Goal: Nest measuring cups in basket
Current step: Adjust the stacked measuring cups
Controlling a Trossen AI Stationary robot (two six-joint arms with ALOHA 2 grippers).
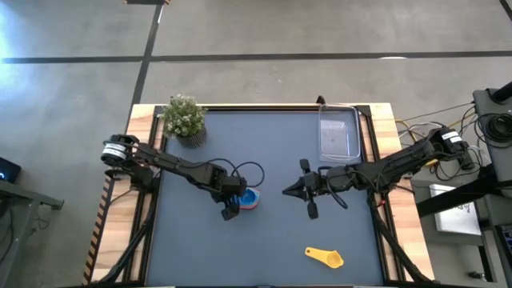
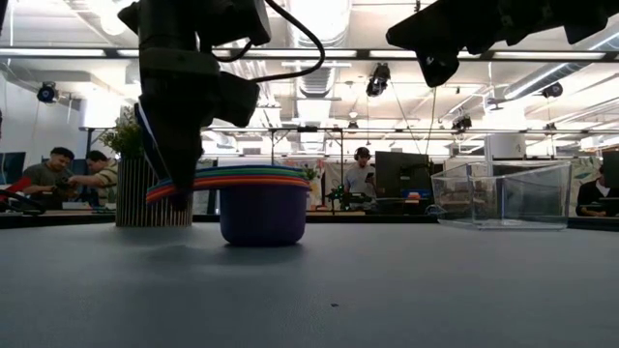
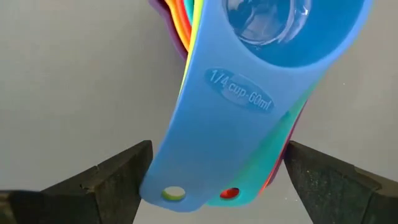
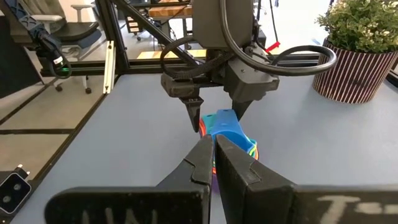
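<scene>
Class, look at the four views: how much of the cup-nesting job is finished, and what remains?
Done: most cups sit nested in one stack on the table. In hand: the left pincer straddles the stack's handles, open. Left: the yellow cup lies apart, and the basket holds no cups. The right pincer waits, shut.

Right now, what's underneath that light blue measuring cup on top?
Under the light blue cup sit nested cups; orange, green and red edges show, and the purple cup sits lowest. Their insides are covered.

Nested stack of measuring cups (image 1: pixel 250 198) left of table (image 1: pixel 264 248) centre, left end effector (image 1: pixel 233 210) straddling its handles, basket (image 1: pixel 339 132) at far right, lone cup (image 1: pixel 325 256) near front, plant (image 1: pixel 185 119) far left, right end effector (image 1: pixel 290 191) between stack and basket side.
</scene>
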